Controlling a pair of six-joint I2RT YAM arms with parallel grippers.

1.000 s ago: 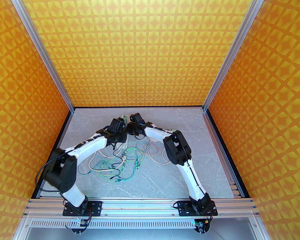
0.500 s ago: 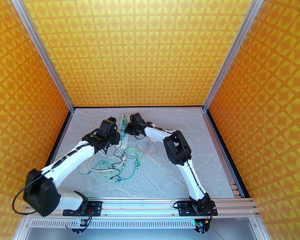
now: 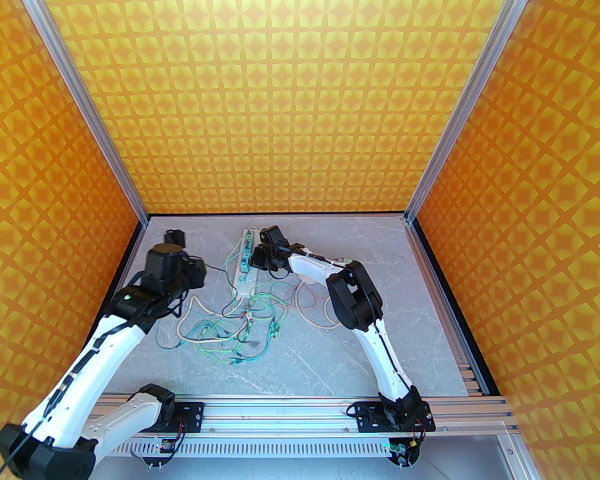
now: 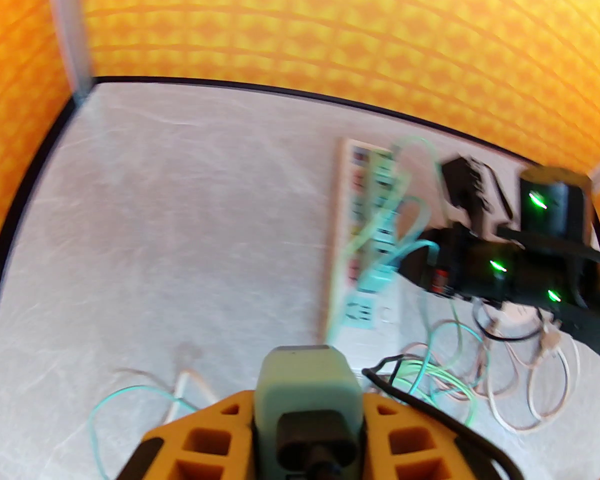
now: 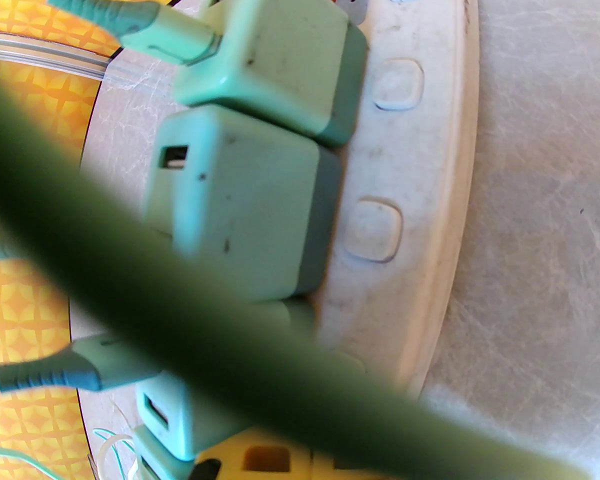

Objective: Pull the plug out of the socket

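A pale grey-green plug (image 4: 305, 383) with a black cable sits clamped between the orange fingers (image 4: 207, 435) of my left gripper (image 4: 307, 420), clear of the socket. In the top view this gripper (image 3: 195, 272) hovers left of the white socket strip (image 3: 245, 279), and the cable runs from it back toward the strip. The strip (image 4: 347, 203) lies on the table with several mint-green plugs (image 5: 245, 218) seated in it. My right gripper (image 3: 254, 260) is shut and rests down on the strip (image 5: 395, 168) beside those plugs. A blurred dark cable crosses the right wrist view.
A tangle of green, cream and black cables (image 3: 240, 328) lies on the grey table (image 3: 360, 348) in front of the strip. Orange patterned walls enclose the back and both sides. The table's far left corner is bare.
My left arm has swung left and away from the strip, carrying the plug out of its socket with the black cable trailing. The right arm has stayed on the strip.
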